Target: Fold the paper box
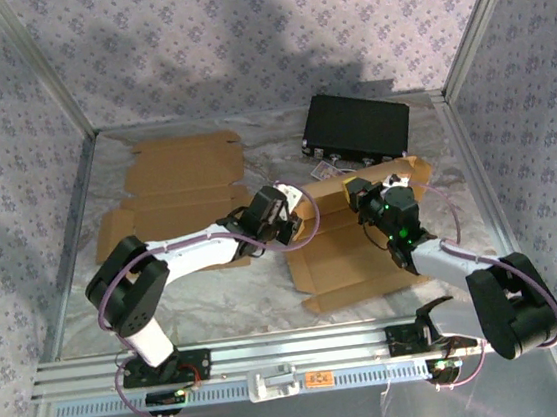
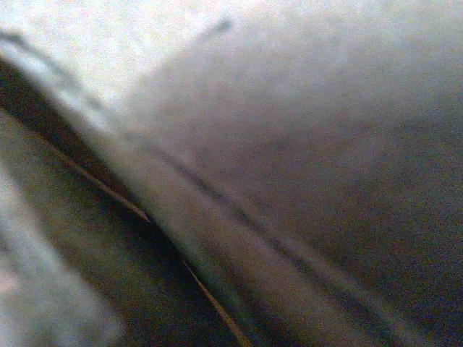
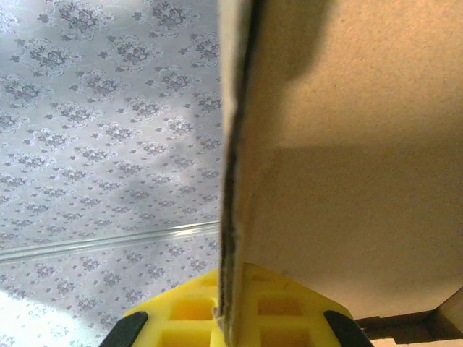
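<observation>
Step in hand: looks like the wall-raising part, and pretty early on. Most of the cardboard box (image 1: 350,261) lies flat and open, and only the panel at the right claw stands up.

Right claw (image 3: 230,318): clamped on the edge of a box panel. The cardboard edge runs straight up from between its yellow fingers (image 3: 181,318), and the rest of the panel spreads off to the claw's right.

Left claw (image 1: 297,224): right up against the box's side edge, across the box from the right claw. Its own camera is just blurry cardboard in its face, with a crease or edge running diagonally. Honestly can't tell if it's open or pinching anything.

Where the box is: on the worktop (image 1: 219,301), between the two claws. The flat part stretches from the right claw back toward the arm bases.

Other stuff: a second flat cardboard sheet (image 1: 180,184) lies close by on the left, partly under the left arm. A black case (image 1: 355,124) sits just past the right claw.

Next move, my guess: the right claw keeps its panel upright while the left claw gets a proper hold on the side flap and swings it up along the crease.

What it calls for: bending on the crease line, not mid-panel, and a flat base that doesn't slide.
</observation>
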You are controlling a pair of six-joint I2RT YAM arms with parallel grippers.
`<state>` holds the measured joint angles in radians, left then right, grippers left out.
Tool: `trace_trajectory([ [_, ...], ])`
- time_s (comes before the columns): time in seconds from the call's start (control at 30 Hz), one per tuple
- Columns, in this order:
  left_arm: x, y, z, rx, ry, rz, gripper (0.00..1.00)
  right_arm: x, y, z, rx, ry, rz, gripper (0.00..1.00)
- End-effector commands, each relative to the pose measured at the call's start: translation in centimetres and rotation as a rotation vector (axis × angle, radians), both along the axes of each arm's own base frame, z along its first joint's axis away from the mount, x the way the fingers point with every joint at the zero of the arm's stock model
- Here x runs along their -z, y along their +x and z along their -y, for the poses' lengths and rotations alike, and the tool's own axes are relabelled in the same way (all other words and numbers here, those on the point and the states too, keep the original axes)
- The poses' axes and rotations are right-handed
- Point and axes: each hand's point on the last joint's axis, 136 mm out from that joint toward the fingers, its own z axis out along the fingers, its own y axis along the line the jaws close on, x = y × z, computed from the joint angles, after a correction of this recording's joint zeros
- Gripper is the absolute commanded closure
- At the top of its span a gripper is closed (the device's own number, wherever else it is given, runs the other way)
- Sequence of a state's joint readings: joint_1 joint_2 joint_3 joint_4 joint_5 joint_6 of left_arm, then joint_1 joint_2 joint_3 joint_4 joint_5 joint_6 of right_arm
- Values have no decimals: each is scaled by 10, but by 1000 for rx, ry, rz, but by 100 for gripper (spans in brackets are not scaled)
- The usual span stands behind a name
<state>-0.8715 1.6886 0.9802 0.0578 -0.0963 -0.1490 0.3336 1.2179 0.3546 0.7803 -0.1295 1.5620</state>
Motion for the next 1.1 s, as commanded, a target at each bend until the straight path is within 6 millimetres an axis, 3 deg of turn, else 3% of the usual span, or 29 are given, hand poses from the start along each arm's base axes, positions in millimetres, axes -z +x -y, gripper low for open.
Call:
trace_trajectory([
  [0.0, -1, 10, 2, -76, -6, 14, 71, 27, -9, -3, -15, -44, -71, 100],
  [0.33, -4, 18, 11, -184, -9, 21, 76, 38, -11, -12, -28, -67, -107, 100],
  [0.5, -7, 18, 11, -209, -21, 33, 71, 40, -11, -11, -19, -69, -117, 100],
  [0.8, -4, 22, 13, -242, -44, 20, 77, 39, -9, -12, -14, -62, -127, 100],
  [1.07, 0, 30, 18, -301, -14, 25, 90, 35, -8, -15, -12, -54, -133, 100],
])
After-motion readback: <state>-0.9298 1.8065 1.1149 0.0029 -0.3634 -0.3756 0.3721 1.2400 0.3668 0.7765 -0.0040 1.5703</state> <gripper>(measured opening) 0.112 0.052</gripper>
